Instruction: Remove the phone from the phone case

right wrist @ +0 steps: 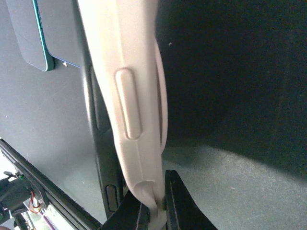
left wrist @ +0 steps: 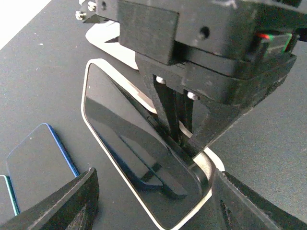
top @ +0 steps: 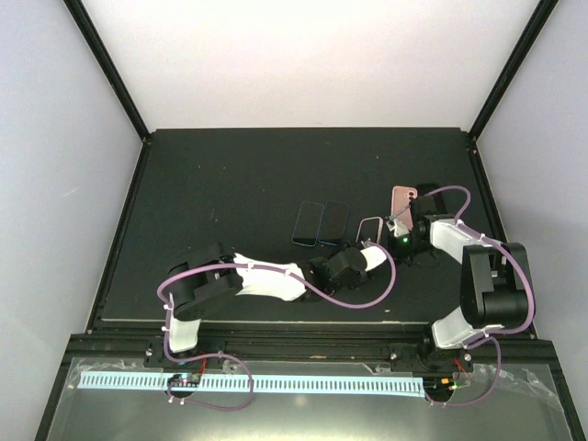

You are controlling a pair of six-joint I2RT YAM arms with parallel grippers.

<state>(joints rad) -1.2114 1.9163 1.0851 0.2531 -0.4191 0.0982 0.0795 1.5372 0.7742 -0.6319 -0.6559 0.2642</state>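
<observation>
The phone (top: 369,230) lies screen up in a pale phone case (left wrist: 103,45) at the mat's middle right. In the left wrist view its dark screen (left wrist: 134,143) fills the centre, framed by the case's white rim. My right gripper (top: 397,235) is shut on the case's side wall, pinching it (right wrist: 158,206) and pulling the pale wall (right wrist: 129,96) away from the phone's dark edge (right wrist: 100,143). My left gripper (left wrist: 153,211) is open and straddles the phone's near end. Its left finger (left wrist: 62,206) stands apart from the phone and its right finger (left wrist: 259,206) is close to the case's corner.
Two dark phones lie side by side left of the cased one, blue-edged (top: 333,223) and teal-edged (top: 308,223). A pink phone (top: 402,197) rests behind the right gripper. The black mat (top: 230,184) ends at a raised frame on the front and sides, and at a white wall at the back.
</observation>
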